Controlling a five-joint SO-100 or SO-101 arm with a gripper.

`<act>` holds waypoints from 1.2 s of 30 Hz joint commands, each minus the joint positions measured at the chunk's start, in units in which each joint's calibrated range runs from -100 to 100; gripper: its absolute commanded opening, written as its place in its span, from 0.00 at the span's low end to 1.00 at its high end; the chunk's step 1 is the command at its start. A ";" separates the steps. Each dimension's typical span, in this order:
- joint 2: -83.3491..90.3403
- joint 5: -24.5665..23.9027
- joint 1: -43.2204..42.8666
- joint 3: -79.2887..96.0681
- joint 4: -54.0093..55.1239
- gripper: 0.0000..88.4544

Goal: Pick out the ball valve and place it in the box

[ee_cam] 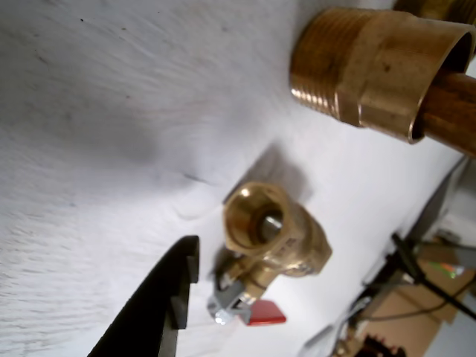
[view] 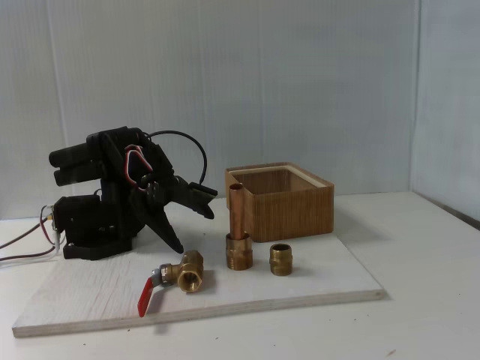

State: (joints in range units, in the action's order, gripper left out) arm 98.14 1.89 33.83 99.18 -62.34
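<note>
Brass ball valve [view: 187, 273], with small markings on its body

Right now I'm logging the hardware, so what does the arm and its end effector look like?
The arm is matte black plastic with blocky segments. A black cable loops over it; red and white wires show at the joints and base. The end effector has long, tapered black fingers.

Matte black printed arm [view: 112, 191], blocky servo housings, looping black cable, red wires, tapered black tool [view: 184, 217]
</note>
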 commanded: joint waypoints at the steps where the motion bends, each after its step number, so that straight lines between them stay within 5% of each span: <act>1: 0.34 -0.23 0.49 0.46 -0.12 0.46; 21: 0.51 0.08 0.49 0.10 0.57 0.46; 36: 0.42 0.24 0.93 -24.18 0.57 0.46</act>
State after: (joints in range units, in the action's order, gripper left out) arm 98.39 1.94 34.35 81.84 -62.42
